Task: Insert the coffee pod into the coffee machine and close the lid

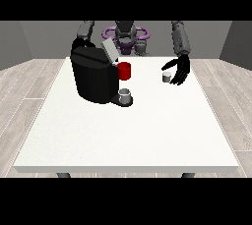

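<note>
I see the coffee pod (167,76) standing on the white tabletop (128,135), well apart from the coffee machine (94,77). The robot hand at the view's right (179,70) sits just beside it, fingers spread in a loose curve and holding nothing, shaped, I judge, to wrap the pod. The machine's lid (109,50) is tilted up, leaving the slot ready. A gray cup (125,94) waits under the spout. The other robot hand is hidden behind the machine, so I cannot tell its state.

Across table (123,135) (facing robot (125,35))
</note>
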Controlling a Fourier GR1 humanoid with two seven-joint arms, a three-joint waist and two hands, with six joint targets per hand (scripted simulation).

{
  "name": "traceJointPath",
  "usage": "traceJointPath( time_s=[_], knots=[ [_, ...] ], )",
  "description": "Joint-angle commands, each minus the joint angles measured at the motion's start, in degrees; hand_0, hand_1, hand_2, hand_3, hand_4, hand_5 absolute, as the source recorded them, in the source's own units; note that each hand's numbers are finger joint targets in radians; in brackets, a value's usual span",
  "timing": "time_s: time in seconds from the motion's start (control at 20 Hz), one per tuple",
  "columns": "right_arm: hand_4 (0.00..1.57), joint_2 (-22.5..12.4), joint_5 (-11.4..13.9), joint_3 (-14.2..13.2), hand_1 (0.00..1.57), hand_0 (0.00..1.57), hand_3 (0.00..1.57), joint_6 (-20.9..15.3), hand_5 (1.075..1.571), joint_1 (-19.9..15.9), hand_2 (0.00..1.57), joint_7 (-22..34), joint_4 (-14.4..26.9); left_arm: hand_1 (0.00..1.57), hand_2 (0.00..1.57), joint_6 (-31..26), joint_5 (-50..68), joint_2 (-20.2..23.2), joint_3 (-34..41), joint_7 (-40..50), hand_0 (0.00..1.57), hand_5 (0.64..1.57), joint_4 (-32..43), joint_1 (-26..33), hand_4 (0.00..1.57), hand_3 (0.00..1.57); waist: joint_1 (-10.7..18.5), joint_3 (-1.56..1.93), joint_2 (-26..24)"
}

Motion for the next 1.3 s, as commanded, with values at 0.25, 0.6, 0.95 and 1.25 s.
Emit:
traceJointPath(
  time_s=[0.25, 0.6, 0.95, 1.25],
  knots=[
    [0.49, 0.41, -0.5, -0.13, 0.0, 0.0, 0.0, -0.28, 1.571, -1.89, 0.0, -0.61, -0.7, 0.69, 0.85, 12.44, -5.13, -2.56, 0.96, -6.69, 0.69, 1.571, 5.9, -2.42, 0.29, 0.65, -1.03, -0.02, 3.12],
    [0.51, 1.16, -1.19, -0.18, 0.0, 0.0, 0.0, -1.44, 1.571, -2.14, 0.0, -0.3, 1.0, 0.99, 1.09, 13.19, -10.03, -2.17, -1.61, -5.67, 0.99, 1.571, 8.04, -4.86, 0.29, 0.87, -0.7, 0.01, 1.38],
    [0.43, 1.15, -1.54, -0.61, 0.0, 0.0, 0.0, -1.32, 1.571, 0.2, 0.0, -2.76, 2.37, 1.23, 1.36, 12.2, -11.58, -0.43, -1.19, -9.55, 1.23, 1.571, 9.68, -5.5, 0.47, 1.31, 0.02, 0.0, 0.67],
    [0.43, -0.77, -3.15, -2.68, 0.0, 0.0, 0.0, 0.05, 1.571, -1.99, 0.0, -0.49, 4.15, 1.45, 1.45, 4.95, -9.17, 1.07, -0.03, -11.49, 1.45, 1.571, 6.93, -10.83, 0.62, 1.39, 0.57, 0.01, -1.08]
  ],
)
